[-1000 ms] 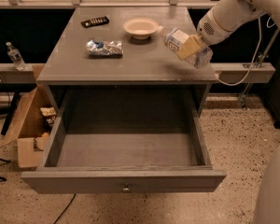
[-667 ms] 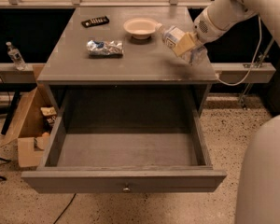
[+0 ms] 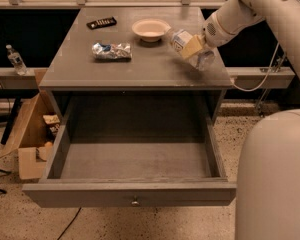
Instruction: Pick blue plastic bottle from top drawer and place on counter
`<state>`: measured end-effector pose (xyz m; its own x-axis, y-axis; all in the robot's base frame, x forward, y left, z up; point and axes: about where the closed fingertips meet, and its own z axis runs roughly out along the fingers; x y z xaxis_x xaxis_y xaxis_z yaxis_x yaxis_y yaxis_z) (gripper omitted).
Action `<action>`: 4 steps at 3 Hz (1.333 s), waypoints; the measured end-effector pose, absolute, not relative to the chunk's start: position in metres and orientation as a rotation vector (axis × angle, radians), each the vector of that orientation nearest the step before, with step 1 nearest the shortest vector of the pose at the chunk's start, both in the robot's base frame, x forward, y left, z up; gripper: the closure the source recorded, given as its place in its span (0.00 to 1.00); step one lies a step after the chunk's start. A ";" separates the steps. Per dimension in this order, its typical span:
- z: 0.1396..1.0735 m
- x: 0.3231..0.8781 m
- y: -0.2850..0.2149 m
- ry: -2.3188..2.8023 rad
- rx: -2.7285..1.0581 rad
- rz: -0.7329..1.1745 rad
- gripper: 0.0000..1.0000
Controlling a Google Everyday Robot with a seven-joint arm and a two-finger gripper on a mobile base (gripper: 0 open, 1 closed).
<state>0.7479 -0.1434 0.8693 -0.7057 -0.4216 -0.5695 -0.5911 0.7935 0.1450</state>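
The arm reaches in from the right, and the gripper (image 3: pixel 193 47) sits over the right-hand part of the worktop (image 3: pixel 140 69), near its right edge and about midway between the back and front edges. Its tan fingers (image 3: pixel 195 44) are opening around the middle of the blue plastic bottle (image 3: pixel 180 40). The bottle lies tilted between them. Its pale labelled end points up and left towards the bowl, and its clear end points down and right towards the right edge. I cannot tell whether that lower end touches the worktop or hangs just above it.

The shallow, pale bowl (image 3: pixel 150 28) stands near the back edge, just right of centre and close beside the bottle's upper end. A crumpled silver foil bag (image 3: pixel 111 50) lies left of centre. A small dark flat object (image 3: pixel 101 22) rests towards the back left corner.

Below the front edge, the top drawer (image 3: pixel 132 194) is pulled fully out, with nothing visible on its grey floor. A small round knob (image 3: pixel 135 202) sits at the centre of its front.

On the floor to the left stands an open cardboard box (image 3: pixel 26 134). Beyond it, a small clear bottle (image 3: pixel 15 59) with a white cap stands on a low ledge, well apart from the worktop.
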 end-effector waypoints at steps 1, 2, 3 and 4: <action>0.861 0.754 -0.141 2.469 -0.741 0.462 0.28; 0.858 0.756 -0.140 2.467 -0.733 0.475 0.03; 0.871 0.750 -0.149 2.419 -0.699 0.459 0.00; 0.899 0.726 -0.166 2.368 -0.686 0.422 0.00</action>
